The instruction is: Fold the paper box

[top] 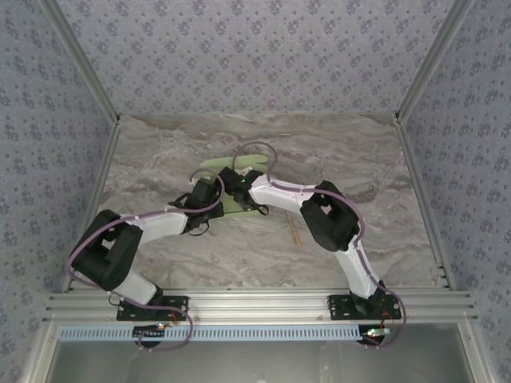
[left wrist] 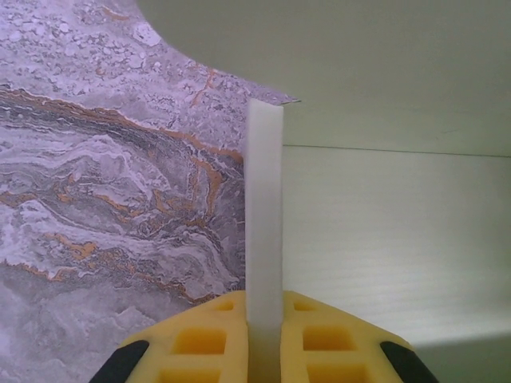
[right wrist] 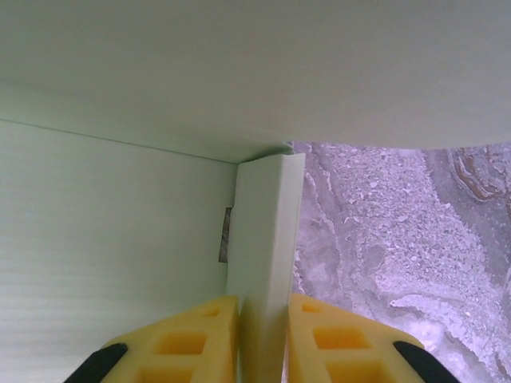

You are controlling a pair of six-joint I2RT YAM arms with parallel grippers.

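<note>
A pale green paper box lies near the middle of a marble-patterned tabletop, with both arms meeting over it. The left pincer is clamped on an upright flap of the card, its base panel flat alongside. The right pincer is opening around another raised flap at a folded corner, with yellow fingers to either side.

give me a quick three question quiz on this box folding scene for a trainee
1. True or false: the left jaws pinch a flap of the paper box.
2. What lies on the table beside the right arm? A) wooden stick B) scissors C) tape
3. Fill in: the card is pale ____.
Key: 1 true; 2 A; 3 green.
</note>
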